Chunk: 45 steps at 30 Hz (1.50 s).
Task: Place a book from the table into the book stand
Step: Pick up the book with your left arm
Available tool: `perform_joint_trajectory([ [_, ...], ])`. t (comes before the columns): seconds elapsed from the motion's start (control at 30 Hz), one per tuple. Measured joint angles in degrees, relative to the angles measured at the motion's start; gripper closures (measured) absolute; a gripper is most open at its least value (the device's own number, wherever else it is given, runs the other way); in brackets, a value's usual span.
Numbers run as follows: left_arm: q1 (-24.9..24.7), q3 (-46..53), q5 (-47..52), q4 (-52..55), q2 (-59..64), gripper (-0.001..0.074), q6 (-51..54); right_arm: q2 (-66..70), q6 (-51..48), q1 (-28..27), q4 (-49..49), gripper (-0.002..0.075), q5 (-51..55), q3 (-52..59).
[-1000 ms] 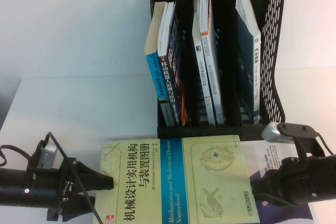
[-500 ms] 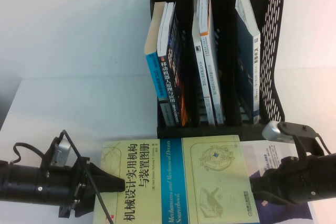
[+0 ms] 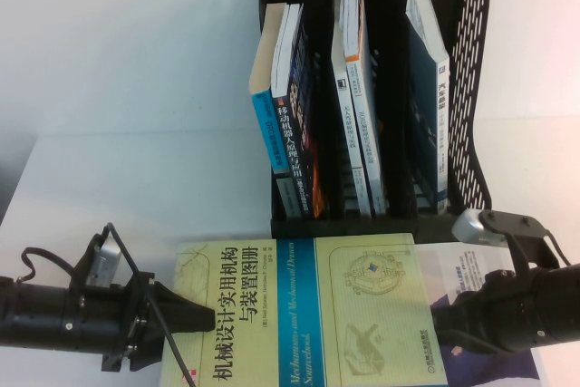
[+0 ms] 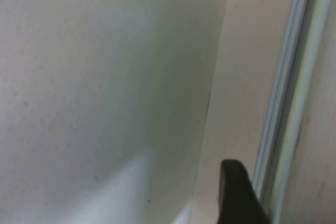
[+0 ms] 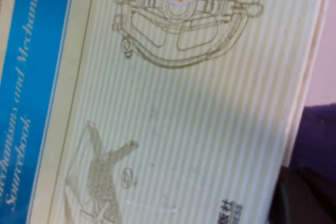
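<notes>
The large pale yellow-green book (image 3: 299,314) with a blue band lies flat at the front edge of the white table (image 3: 136,133). Its cover fills the right wrist view (image 5: 173,103). My left gripper (image 3: 207,318) is at the book's left edge, its tip over the cover margin. My right gripper (image 3: 439,327) is at the book's right edge, over a white and purple book (image 3: 471,269). The black book stand (image 3: 471,88) stands behind the book, at the back right. The left wrist view shows only pale surfaces and one dark gripper tip (image 4: 236,195).
All three slots of the stand hold upright books: leaning blue and dark ones (image 3: 288,115) on the left, thin ones (image 3: 353,88) in the middle, a dark-blue one (image 3: 426,88) on the right. The table's left edge (image 3: 18,188) is near my left arm.
My left gripper moved right a little further over the book's left margin and is closing. The right arm and the book have not moved.
</notes>
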Motion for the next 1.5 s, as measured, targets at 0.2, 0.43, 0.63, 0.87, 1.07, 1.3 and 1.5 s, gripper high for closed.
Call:
perform_joint_trajectory([
  [0.2, -0.08, -0.12, -0.71, 0.8, -3.02, 0.0414, -1.71, -1.36, -0.87, 0.0, -0.56, 0.0727, -0.1, 0.0],
  [0.43, -0.42, -2.72, 0.2, 3.98, -9.2, 0.0467, -6.33, -5.3, -1.5, 0.14, -1.67, 0.0727, 0.21, 0.12],
  [0.63, -0.54, -4.92, 0.74, 6.19, -10.34, 0.047, -10.14, -6.02, -2.08, 0.24, -1.58, 0.0727, 0.54, 0.12],
  [0.87, -1.13, -12.72, 2.33, 10.2, -19.54, 0.054, -21.12, -11.2, -2.85, 0.24, -1.77, 0.0727, -3.13, 0.12],
  [1.07, -2.31, -19.98, 1.31, 14.3, -25.69, 0.054, -28.14, -15.86, -4.11, 0.24, -2.01, 0.0727, -4.98, 0.12],
  [1.3, -10.31, -26.04, 0.83, 18.38, -26.19, 0.054, -32.59, -17.49, -4.85, 0.24, -2.1, 0.0727, -5.97, 0.12],
  [1.5, -15.5, -34.02, 3.91, 23.69, -26.19, 0.054, -39.41, -21.32, -5.33, 0.24, -2.1, 0.0727, -6.74, 0.22],
])
